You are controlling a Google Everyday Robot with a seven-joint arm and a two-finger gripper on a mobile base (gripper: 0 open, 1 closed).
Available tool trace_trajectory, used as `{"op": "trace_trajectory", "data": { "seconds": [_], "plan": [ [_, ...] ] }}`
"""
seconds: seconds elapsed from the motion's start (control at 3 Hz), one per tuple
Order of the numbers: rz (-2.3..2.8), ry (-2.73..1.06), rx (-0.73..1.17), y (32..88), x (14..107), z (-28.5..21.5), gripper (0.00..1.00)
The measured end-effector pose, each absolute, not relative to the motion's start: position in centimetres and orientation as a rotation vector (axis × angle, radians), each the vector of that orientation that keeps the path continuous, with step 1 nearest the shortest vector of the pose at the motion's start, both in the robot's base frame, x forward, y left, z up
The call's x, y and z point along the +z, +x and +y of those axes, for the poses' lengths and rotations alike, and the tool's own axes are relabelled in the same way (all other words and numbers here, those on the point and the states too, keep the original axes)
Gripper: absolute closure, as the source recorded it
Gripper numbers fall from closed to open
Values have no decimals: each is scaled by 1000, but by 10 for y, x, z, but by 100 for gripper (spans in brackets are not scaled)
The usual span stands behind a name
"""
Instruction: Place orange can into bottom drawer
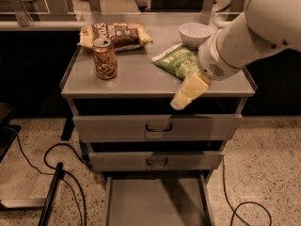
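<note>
Orange can (105,58) stands upright near the surface's (141,76) front-left corner. Gripper (186,92) hangs at the front edge, right of centre, well apart from it; open or closed, I cannot tell. Best to approach level and grip mid-body. Bottom drawer (155,201) stands open below.

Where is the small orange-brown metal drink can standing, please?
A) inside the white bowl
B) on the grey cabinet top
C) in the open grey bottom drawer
B: the orange-brown metal drink can stands upright on the grey cabinet top, left of the pale yellow tool, which hangs at the top's front edge.
</note>
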State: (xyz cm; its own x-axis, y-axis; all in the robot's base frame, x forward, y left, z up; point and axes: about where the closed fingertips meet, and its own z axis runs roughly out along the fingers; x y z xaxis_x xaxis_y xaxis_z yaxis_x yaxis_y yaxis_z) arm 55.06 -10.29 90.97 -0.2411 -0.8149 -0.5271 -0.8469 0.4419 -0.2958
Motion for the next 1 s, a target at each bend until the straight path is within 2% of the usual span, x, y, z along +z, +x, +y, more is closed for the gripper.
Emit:
{"op": "trace_trajectory", "data": {
  "seconds": [0.33, 1.0],
  "plan": [
    [2011, -1288, 118, 586, 902, -77, 0],
    [1979, -1259, 128, 591, 905, -72, 0]
  ]
}}
